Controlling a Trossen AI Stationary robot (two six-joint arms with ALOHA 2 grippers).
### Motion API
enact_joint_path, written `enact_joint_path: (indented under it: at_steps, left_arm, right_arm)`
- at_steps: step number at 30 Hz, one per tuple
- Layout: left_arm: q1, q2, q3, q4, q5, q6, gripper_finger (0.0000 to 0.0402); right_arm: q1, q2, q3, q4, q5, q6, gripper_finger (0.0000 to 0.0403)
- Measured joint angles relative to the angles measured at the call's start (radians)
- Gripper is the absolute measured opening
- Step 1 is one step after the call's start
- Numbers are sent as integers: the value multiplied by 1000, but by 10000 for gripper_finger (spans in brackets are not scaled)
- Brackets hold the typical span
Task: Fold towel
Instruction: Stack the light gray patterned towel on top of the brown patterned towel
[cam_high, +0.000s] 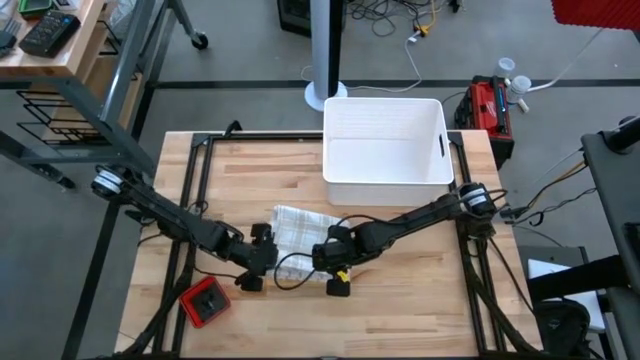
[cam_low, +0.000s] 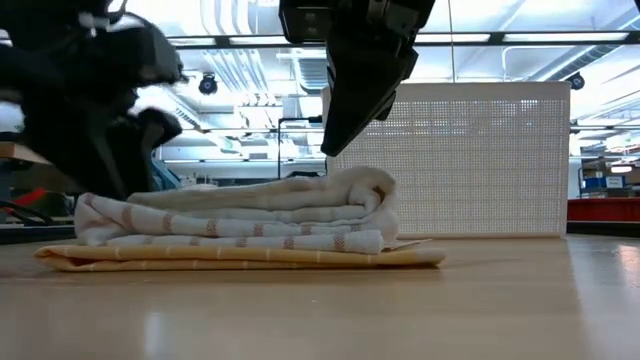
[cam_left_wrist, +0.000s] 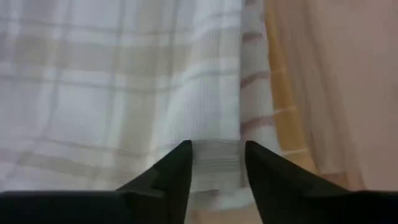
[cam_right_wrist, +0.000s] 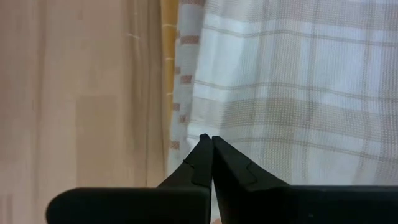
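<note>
From above, the towel lies folded on the wooden desk, just in front of the white bin, but both arms cross its near edge and cover part of it there. The left pincer sits at the towel's near-left corner and the right pincer at its near-right corner; in that view the dark fingers blend with the wrists, and their spread cannot be read.

The wrist views settle it. In the left wrist view the left pincer has its tips spread, with checked cloth showing in the gap between them; they do not pinch it. In the right wrist view the right pincer is pressed together, tips touching, over the towel's edge, with nothing between them.

The low view shows what the overhead one hides: the towel is stacked in several layers, with a yellow-striped layer lying flat on the desk and a rounded fold on top. Both arms are cut off by the top of that picture, and the one at its left is blurred.

A red object lies on the desk near the left front corner, well apart from the towel.
</note>
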Motion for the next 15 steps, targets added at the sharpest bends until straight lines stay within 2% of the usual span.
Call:
enact_joint_path:
  at_steps: [4,8,11,15]
  left_arm:
    - [4,55,0,-21,-7,-57,160]
    - [4,77,0,-27,-7,-107,155]
    - [2,64,1,-33,-4,-136,133]
    - [2,13,1,-59,7,-165,83]
  right_arm:
    - [0,0,0,3,0,0,0]
    - [0,0,0,4,0,0,0]
    - [0,0,0,4,0,0,0]
    - [0,0,0,5,0,0,0]
